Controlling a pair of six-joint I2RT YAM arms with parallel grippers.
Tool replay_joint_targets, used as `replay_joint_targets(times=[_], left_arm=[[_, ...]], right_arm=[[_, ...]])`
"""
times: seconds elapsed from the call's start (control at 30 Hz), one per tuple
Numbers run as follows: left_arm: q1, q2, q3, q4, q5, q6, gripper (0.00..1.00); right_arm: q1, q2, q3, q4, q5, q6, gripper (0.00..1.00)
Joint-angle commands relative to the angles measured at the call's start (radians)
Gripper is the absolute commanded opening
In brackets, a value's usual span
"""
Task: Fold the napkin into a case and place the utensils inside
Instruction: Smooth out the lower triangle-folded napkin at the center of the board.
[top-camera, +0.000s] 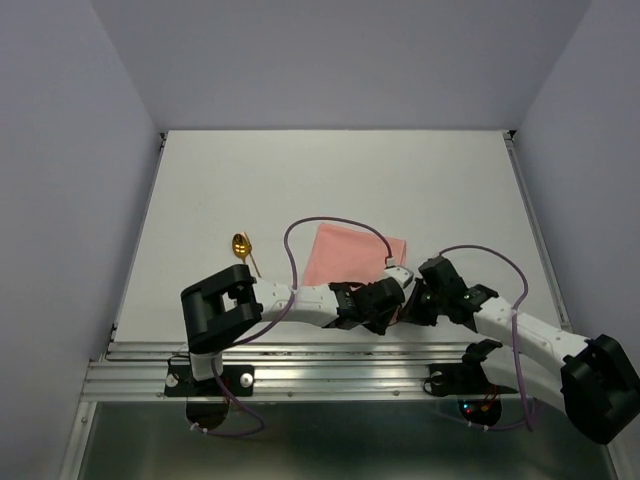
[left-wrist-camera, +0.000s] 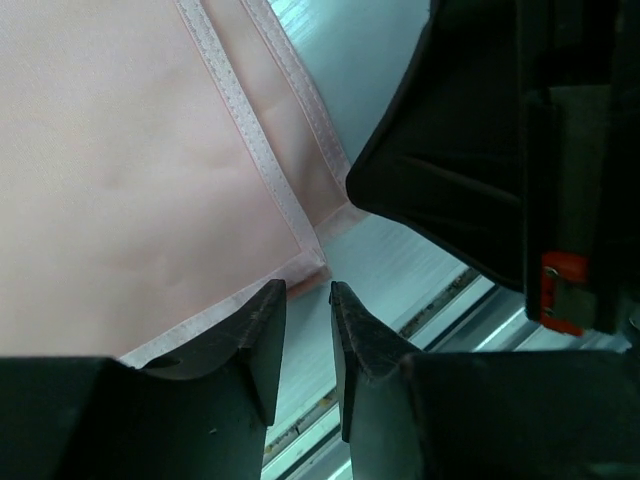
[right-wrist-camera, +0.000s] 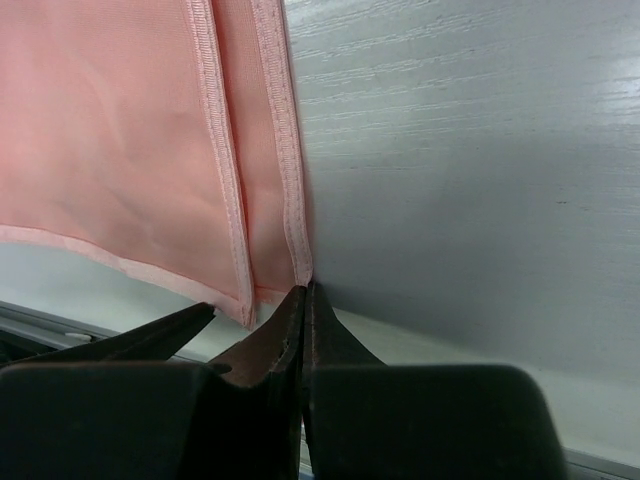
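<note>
The salmon-pink napkin (top-camera: 345, 255) lies folded in two layers at the table's middle. Its hemmed near corners show in the left wrist view (left-wrist-camera: 120, 150) and the right wrist view (right-wrist-camera: 100, 130). My left gripper (top-camera: 385, 300) is narrowly open (left-wrist-camera: 305, 288), its tips just short of the upper layer's corner, with nothing between them. My right gripper (top-camera: 415, 300) is shut (right-wrist-camera: 305, 290) on the corner of the lower layer's hem. One gold utensil (top-camera: 241, 245) lies left of the napkin. The other utensil lies beside it.
The right gripper's black body (left-wrist-camera: 480, 150) hangs close beside my left fingers. The metal rail (top-camera: 330, 365) runs along the table's near edge just behind both grippers. A purple cable (top-camera: 300, 235) loops over the napkin's right side.
</note>
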Motion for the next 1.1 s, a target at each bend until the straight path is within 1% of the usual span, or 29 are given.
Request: replay_joint_targets(times=[0.0,0.13,0.43,0.7,0.8,0.83,0.9,0.93,0.97,1.0,1.07], left_arm=[[-0.007,0.009,0.053,0.042,-0.065,-0.01,0.35],[-0.007,0.014,0.058,0.042,-0.1,-0.041,0.35],[-0.007,0.064,0.09,0.022,-0.123,-0.046,0.36],[-0.007,0.095,0.121,-0.021,-0.159,-0.042,0.3],[-0.006,0.103,0.127,-0.022,-0.151,-0.044,0.21],[-0.006,0.103,0.126,-0.024,-0.151,-0.045,0.2],[-0.006,0.104,0.119,-0.028,-0.156,-0.049,0.15],[-0.007,0.106,0.118,-0.03,-0.16,-0.052,0.1],[-0.006,0.107,0.119,-0.033,-0.163,-0.055,0.08],[-0.006,0.115,0.122,-0.041,-0.165,-0.056,0.04],[-0.006,0.126,0.13,-0.047,-0.167,-0.061,0.01]], right_arm=[[0.009,-0.012,-0.037,0.029,0.007,0.019,0.01],[0.009,-0.007,-0.045,0.038,-0.004,0.025,0.01],[0.009,0.0,-0.024,0.018,0.004,0.015,0.01],[0.009,0.014,-0.014,0.021,0.002,0.01,0.01],[0.009,0.02,-0.008,0.015,0.008,0.008,0.01],[0.009,0.02,-0.007,0.014,0.01,0.007,0.01],[0.009,0.017,-0.005,0.014,0.011,0.008,0.01],[0.009,0.019,-0.004,0.014,0.011,0.007,0.01],[0.009,0.019,-0.001,0.011,0.01,0.007,0.01],[0.009,0.019,0.001,0.009,0.011,0.007,0.01],[0.009,0.019,0.006,0.008,0.013,0.007,0.01]])
